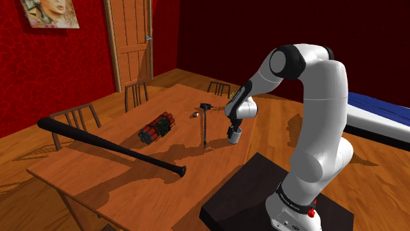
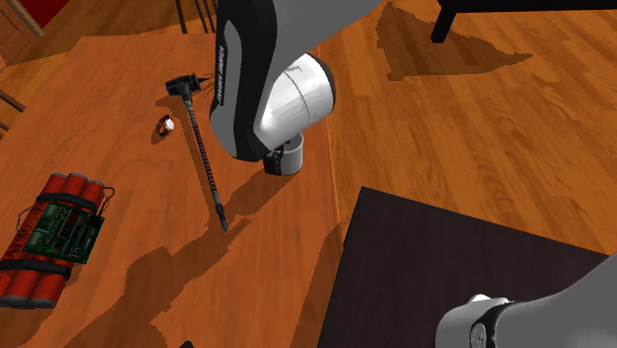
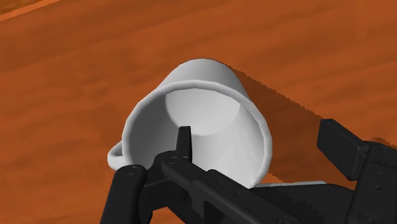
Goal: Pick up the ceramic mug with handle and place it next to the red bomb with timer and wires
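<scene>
Gripper point(image 3: 261, 137), black, fingers point(image 3: 184, 143) apart astride one wall of white mug point(image 3: 197, 121), upright near the table point(image 1: 98, 184) edge by the stand point(image 1: 250, 190), well apart from red bomb point(image 1: 156, 126): judged light, rigid, smooth, breakable; best pinched at that wall, away from handle point(image 3: 114, 156).

1. One white mug point(image 3: 203, 86) was in sight.
2. There was one red bomb point(image 2: 54, 232).
3. One black bat point(image 1: 108, 146) was counted.
4. One long-handled hammer point(image 2: 203, 148) was there.
5. One small round object point(image 2: 166, 126) showed, too small to name.
6. There was one table point(image 1: 98, 187), with three chairs point(image 1: 136, 92).
7. The room had one door point(image 1: 131, 39), one picture point(image 1: 49, 13) and one bed point(image 1: 381, 115).
8. One arm point(image 1: 322, 92) bore one claw point(image 3: 257, 137) and rose from one stand point(image 1: 256, 193).
</scene>
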You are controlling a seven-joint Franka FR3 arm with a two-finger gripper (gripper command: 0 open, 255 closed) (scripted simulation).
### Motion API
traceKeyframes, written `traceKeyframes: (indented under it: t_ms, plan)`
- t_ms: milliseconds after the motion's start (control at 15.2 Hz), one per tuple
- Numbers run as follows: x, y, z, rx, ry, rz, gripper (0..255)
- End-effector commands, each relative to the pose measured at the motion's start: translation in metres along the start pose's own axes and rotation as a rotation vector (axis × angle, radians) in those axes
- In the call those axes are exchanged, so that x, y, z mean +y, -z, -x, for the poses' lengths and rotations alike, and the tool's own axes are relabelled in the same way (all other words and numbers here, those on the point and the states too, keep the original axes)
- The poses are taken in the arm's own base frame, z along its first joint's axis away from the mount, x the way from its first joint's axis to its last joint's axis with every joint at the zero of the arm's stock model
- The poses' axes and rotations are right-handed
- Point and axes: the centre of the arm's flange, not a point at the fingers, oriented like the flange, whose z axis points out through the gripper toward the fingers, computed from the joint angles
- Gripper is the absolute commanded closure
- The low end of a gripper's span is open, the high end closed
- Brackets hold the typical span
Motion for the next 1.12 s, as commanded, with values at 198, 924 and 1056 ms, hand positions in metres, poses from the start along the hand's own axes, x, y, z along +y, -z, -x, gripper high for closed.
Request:
traceKeyframes:
  t_ms: [198, 924, 1056]
  plan:
    - [0.0002, -0.0039, -0.0007, 0.000, 0.000, 0.000, 0]
    - [0.0002, -0.0039, -0.0006, 0.000, 0.000, 0.000, 255]
    - [0.0002, -0.0039, -0.0007, 0.000, 0.000, 0.000, 255]
